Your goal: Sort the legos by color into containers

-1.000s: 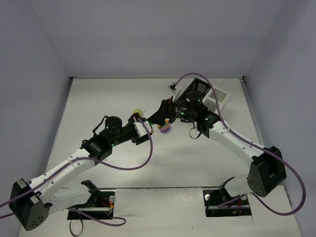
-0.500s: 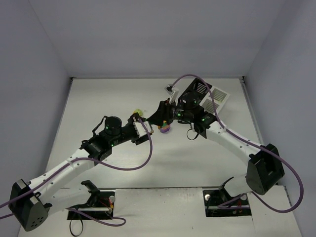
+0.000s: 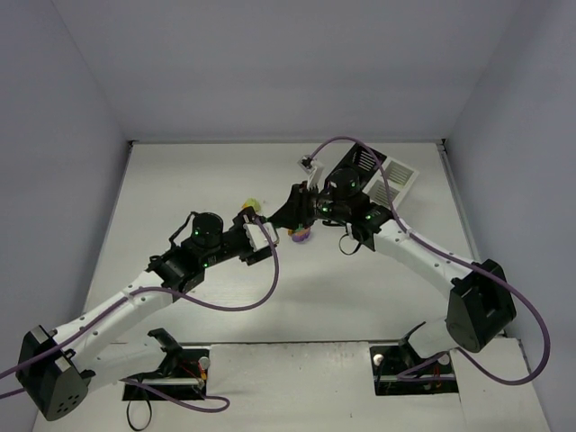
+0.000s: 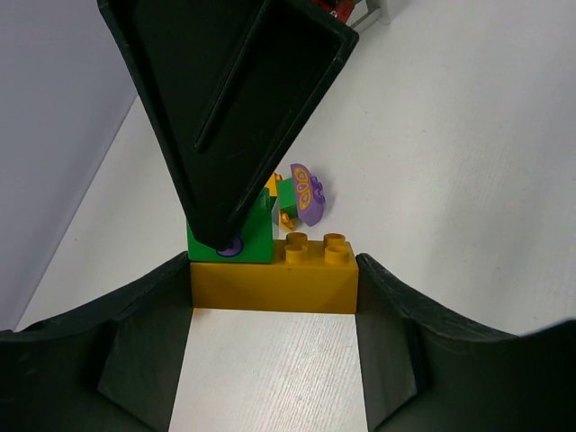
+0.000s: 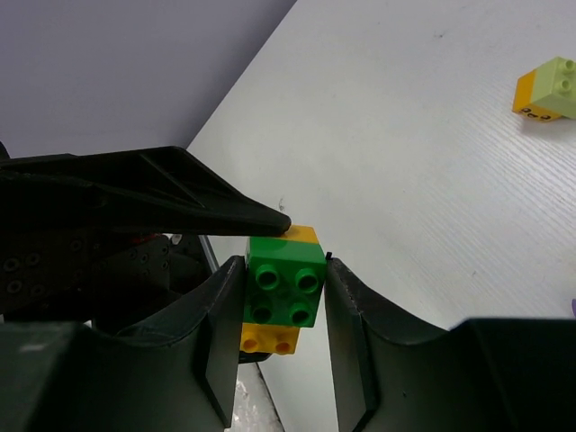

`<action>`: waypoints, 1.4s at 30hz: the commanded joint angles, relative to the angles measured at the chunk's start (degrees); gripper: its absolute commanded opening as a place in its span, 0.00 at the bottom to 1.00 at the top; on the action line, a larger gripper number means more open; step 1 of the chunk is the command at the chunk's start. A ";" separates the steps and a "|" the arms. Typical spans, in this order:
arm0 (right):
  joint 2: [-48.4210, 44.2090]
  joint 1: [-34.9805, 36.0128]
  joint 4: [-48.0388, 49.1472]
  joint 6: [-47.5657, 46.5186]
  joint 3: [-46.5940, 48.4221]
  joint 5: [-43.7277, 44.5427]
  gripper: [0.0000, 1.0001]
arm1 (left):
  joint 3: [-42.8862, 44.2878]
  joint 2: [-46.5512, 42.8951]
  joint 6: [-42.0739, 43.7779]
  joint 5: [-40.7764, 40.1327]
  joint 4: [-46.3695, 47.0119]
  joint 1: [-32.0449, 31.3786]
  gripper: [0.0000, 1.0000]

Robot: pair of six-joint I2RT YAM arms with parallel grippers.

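Observation:
My left gripper [image 4: 274, 277] is shut on the ends of a long yellow brick [image 4: 297, 281], held above the table. A dark green brick [image 5: 285, 281] is stacked on one end of that brick. My right gripper [image 5: 283, 268] is shut on the green brick, one finger against each side. In the left wrist view a black finger [image 4: 236, 108] of the right gripper comes down over the green brick. The grippers meet mid-table in the top view, left gripper [image 3: 266, 237] facing right gripper [image 3: 277, 222]. The black and white containers [image 3: 385, 178] stand at the back right.
A purple rounded brick [image 4: 308, 193] with green and orange pieces lies on the table just beyond the held stack. A lime green brick on an orange one [image 5: 546, 88] lies farther off. Walls enclose the table on three sides.
My right gripper's fingers have closed in onto the green brick and its arm has edged slightly left. The left arm and its yellow brick have stayed still.

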 commanded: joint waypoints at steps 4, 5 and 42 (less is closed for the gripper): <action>-5.12 -8.29 -3.01 -5.02 3.60 0.22 0.00 | 3.05 0.25 -0.51 1.31 2.79 0.02 0.20; -5.74 -10.74 -3.54 -5.29 3.77 -0.30 0.00 | 3.14 0.34 -0.69 1.22 2.70 0.02 0.21; 25.64 -26.68 -9.69 -24.10 32.69 37.84 0.45 | 2.35 -0.19 -0.78 1.22 4.28 0.37 0.21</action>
